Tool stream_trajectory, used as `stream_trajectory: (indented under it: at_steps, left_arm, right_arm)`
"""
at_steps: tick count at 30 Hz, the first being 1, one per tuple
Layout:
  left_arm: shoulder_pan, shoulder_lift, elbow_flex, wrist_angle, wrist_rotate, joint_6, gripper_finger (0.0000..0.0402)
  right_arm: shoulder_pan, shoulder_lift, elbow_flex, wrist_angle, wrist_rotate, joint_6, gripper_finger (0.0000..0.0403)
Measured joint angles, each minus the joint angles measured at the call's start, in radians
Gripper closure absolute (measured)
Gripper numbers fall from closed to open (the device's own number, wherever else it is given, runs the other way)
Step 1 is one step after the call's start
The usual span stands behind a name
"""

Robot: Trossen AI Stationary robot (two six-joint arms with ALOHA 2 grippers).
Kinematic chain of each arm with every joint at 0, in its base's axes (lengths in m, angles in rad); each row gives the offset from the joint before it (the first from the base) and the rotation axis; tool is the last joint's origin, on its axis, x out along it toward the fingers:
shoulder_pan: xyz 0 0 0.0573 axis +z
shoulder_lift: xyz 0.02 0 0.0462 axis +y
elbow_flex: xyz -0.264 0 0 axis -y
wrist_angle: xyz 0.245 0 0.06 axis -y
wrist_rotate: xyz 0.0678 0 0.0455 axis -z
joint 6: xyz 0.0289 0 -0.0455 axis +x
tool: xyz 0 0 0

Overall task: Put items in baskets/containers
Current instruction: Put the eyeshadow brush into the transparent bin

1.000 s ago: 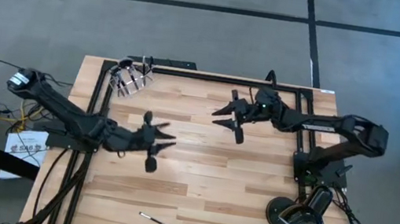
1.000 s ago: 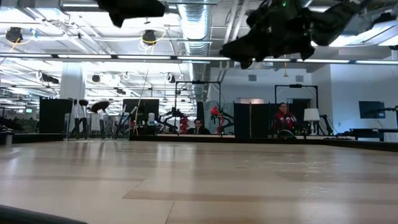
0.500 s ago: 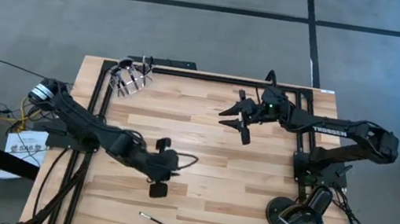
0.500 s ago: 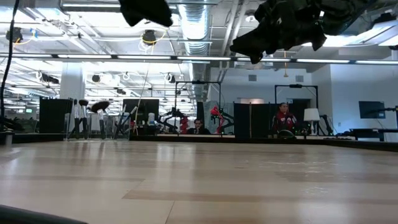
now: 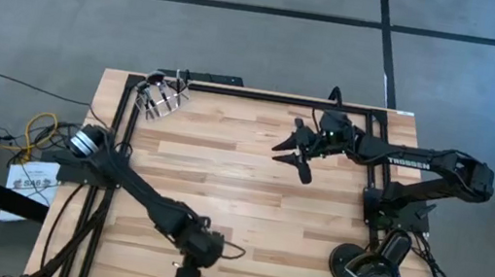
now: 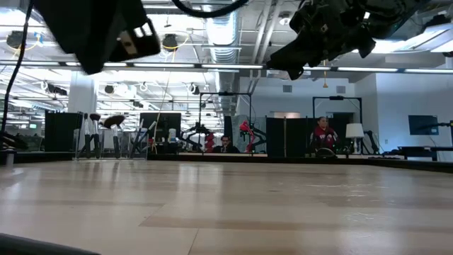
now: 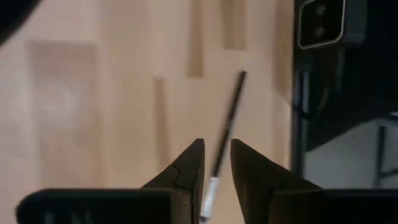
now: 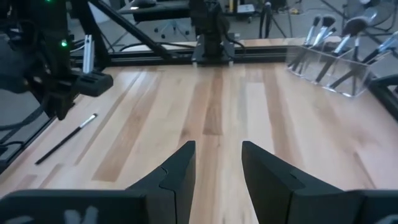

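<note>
Reaching down to the table's near edge at about 6 o'clock in the overhead view, the left gripper hangs right above a lone makeup brush, its fingers a narrow gap apart with the brush's dark handle running between the tips; nothing is clamped. The brush lies on bare wood just beside the black frame rail at that edge, leaving little room on that side, while the broad middle of the tabletop stands open.

At 11 o'clock, the clear cup sits at the far left corner with the other brushes standing in it, bristles up. The right gripper hovers at about 1 o'clock, well apart from both, its fingers parted and holding nothing.

From above, the left arm covers most of the brush, and only a sliver shows past the wrist. The low camera catches just a dark block of the left arm at upper left and the right gripper high at upper right; people in the room behind are too small to make out.

A second ago the left gripper hung over mid-table just left of centre; it has since swung to the near edge. The right gripper has barely shifted.
</note>
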Motion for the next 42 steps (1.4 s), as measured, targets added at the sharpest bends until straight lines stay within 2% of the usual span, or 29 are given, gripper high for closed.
stream_trajectory:
  at_steps: [5,14,17,22,27,35,42]
  left_arm:
    - [-0.047,0.051,0.026,0.002,0.079,-0.113,0.0327]
    - [-0.125,0.156,0.025,-0.01,0.068,-0.187,0.0327]
    - [-0.126,0.203,0.024,-0.016,0.04,-0.186,0.0327]
    - [-0.122,0.208,0.027,-0.014,0.011,-0.185,0.0327]
    - [-0.12,0.14,0.023,-0.03,-0.123,-0.183,0.0327]
    - [-0.119,0.056,0.023,-0.201,-0.241,-0.005,0.0327]
    - [-0.098,0.065,-0.035,-0.138,-0.233,0.17,0.0327]
  right_arm:
    - [0.027,0.0,0.0,-0.009,0.002,0.005,0.0283]
    - [0.077,0.001,0.0,-0.014,0.031,0.009,0.0283]
    - [0.09,0.001,0.0,-0.014,0.032,0.008,0.0283]
    - [0.114,0.001,0.0,-0.015,0.033,0.011,0.0283]
    - [0.136,0.001,0.0,-0.014,0.035,0.016,0.0283]
    - [0.151,0.001,0.0,-0.019,0.058,0.016,0.0283]
    - [0.156,0.001,0.0,-0.031,0.059,0.015,0.0283]
